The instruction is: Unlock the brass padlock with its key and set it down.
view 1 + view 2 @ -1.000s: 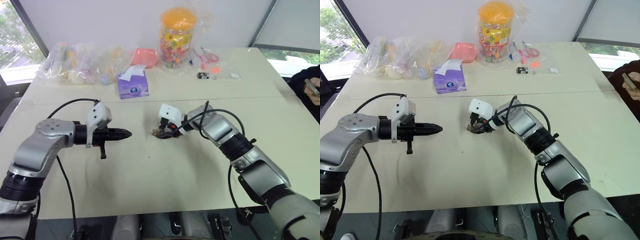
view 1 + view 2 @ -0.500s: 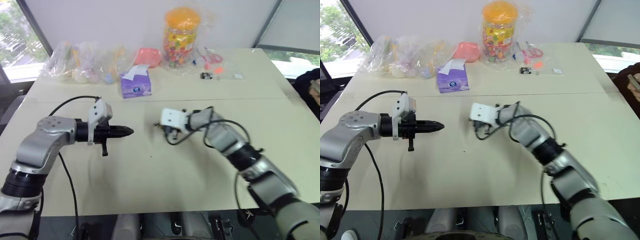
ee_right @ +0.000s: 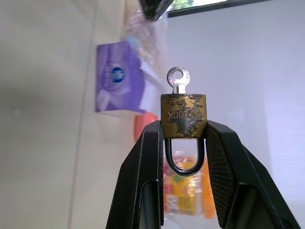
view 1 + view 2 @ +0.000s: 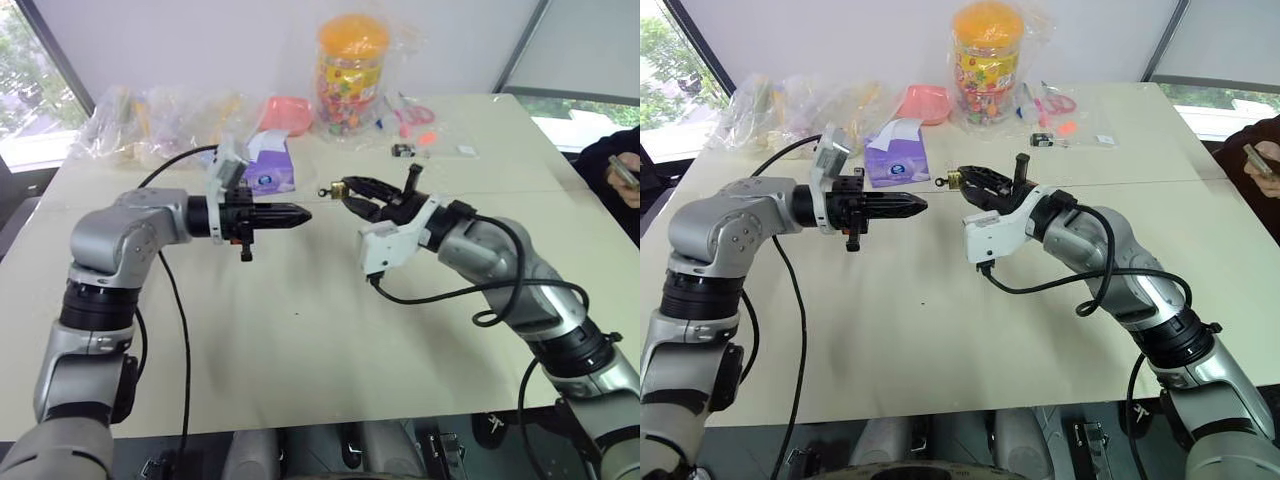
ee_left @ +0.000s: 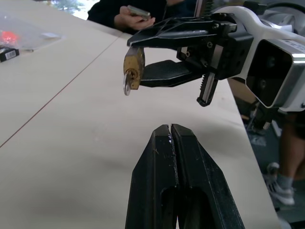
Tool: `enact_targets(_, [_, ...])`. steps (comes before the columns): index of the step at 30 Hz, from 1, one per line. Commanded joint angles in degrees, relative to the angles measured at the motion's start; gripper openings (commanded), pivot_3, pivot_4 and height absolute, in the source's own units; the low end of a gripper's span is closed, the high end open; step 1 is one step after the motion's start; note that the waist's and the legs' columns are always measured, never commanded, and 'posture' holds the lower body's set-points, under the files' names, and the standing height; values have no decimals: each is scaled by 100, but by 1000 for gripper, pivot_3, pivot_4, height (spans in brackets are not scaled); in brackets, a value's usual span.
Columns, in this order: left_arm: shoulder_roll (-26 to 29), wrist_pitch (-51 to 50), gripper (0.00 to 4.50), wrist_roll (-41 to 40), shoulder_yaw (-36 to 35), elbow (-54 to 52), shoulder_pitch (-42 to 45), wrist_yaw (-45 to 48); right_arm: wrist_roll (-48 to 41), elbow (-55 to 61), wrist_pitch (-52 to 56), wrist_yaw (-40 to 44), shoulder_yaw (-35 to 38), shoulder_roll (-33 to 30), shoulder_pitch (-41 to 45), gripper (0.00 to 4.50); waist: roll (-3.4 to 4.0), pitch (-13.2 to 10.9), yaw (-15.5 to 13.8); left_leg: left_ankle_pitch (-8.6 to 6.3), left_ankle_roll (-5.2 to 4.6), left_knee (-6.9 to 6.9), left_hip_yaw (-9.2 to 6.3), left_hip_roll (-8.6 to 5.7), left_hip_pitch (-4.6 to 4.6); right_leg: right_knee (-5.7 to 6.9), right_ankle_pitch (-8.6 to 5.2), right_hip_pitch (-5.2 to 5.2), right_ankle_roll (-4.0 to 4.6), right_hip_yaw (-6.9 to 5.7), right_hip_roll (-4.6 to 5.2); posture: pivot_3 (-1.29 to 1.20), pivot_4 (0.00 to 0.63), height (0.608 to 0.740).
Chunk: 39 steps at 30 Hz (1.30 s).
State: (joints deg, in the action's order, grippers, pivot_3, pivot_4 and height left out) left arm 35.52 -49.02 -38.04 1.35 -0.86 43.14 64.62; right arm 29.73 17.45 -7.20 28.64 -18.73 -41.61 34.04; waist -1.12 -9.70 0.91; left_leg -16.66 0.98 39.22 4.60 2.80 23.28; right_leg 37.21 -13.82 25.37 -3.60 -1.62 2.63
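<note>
Brass padlock (image 3: 183, 115) sits clamped in our right gripper (image 3: 183, 131) above the table (image 4: 300, 340), key (image 3: 177, 79) already inserted, so we should part our closed left gripper (image 5: 172, 131), pinch the key head squarely, and twist gently.

Both arms raised; left tool (image 5: 171, 131) closed, facing gripping right tool (image 3: 183, 131).

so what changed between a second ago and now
The right gripper, down at the table a second ago, has lifted the brass padlock into the air, its key in the keyhole. The left gripper rose toward it, staying shut and empty. The tissue box and candy jar haven't moved.
</note>
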Motion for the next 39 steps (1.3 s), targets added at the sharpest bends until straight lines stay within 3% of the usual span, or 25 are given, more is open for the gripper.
enact_targets(1, [6,-82,582,-126,-113,-1,127,19,87,231,-80,32,263,44,11,654,0,0,-12,0,0,0,0,0,1,-1,0,0,0,0,0,0,150,740])
enact_targets(3, [12,1,1263,-45,-88,-8,120,8,107,260,-97,66,301,66,-5,654,0,0,-18,0,0,0,1,-1,2,-2,0,0,0,0,2,0,150,740])
enact_targets(7, [-47,135,3042,21,-70,-62,110,-52,108,356,-138,178,364,102,-76,654,0,0,-30,0,0,0,1,-2,3,-3,0,0,0,0,4,0,150,740])
enact_targets(16, [-438,135,3042,-66,-159,264,485,-217,-9,495,-234,488,406,191,-162,654,0,0,-26,0,0,1,0,-3,2,-2,0,-2,0,-1,3,0,150,740])
enact_targets(27, [-357,231,3042,0,-106,235,332,-92,13,574,-228,615,483,238,-201,654,0,0,-22,1,1,1,0,-3,1,-1,0,-2,0,0,3,0,150,740])
enact_targets(30, [-322,279,2261,48,-74,217,279,-54,13,586,-228,628,497,251,-198,654,0,0,-23,1,1,1,0,-3,1,-1,0,-2,0,0,3,0,150,740])
enact_targets(35, [-370,387,20,116,-30,241,240,-43,19,605,-236,663,518,293,-174,654,0,0,-28,1,1,1,1,-3,1,-1,0,-3,0,-1,4,0,150,740])
enact_targets(39, [-457,361,20,56,-102,298,301,-94,20,642,-223,705,521,304,-186,654,0,0,-26,1,1,2,1,-4,1,-1,0,-3,0,-1,4,0,150,740])
